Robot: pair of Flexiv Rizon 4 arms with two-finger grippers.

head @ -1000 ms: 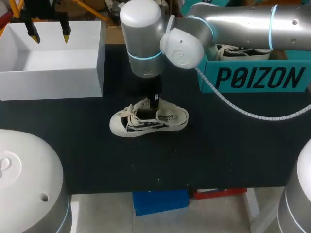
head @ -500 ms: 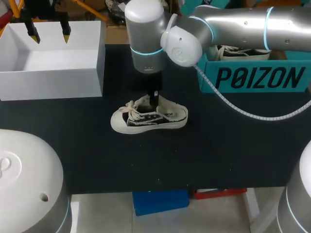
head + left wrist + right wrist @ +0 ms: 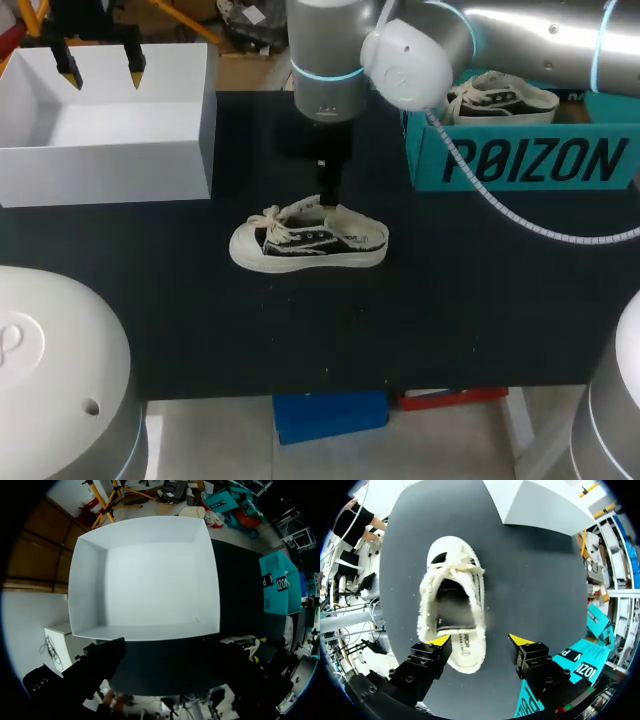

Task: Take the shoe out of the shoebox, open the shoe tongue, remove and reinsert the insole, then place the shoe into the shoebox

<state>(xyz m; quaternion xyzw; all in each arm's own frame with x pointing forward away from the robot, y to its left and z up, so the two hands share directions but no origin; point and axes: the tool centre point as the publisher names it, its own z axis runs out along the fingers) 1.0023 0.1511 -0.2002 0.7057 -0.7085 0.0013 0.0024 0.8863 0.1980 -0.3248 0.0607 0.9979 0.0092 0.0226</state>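
A cream low-top shoe (image 3: 308,240) with dark side panels and loose laces stands on its sole in the middle of the black table (image 3: 450,300), toe to the left. My right gripper (image 3: 328,185) hangs just above its heel. In the right wrist view that gripper (image 3: 480,641) is open, and the shoe (image 3: 452,610) lies under it with nothing gripped. The shoe's opening shows dark inside. My left gripper (image 3: 102,72) is open over the white box (image 3: 100,130) at the back left; in the left wrist view that white box (image 3: 145,575) is empty.
A teal shoebox (image 3: 530,160) stands at the back right with a second shoe (image 3: 500,98) inside it. The white box's front wall (image 3: 105,175) rises left of the shoe. Bare black tabletop lies in front of the shoe.
My right gripper has opened and let go of the shoe, then lifted and shifted right and back. The shoe has settled from a tilt onto its sole. The left arm has not moved.
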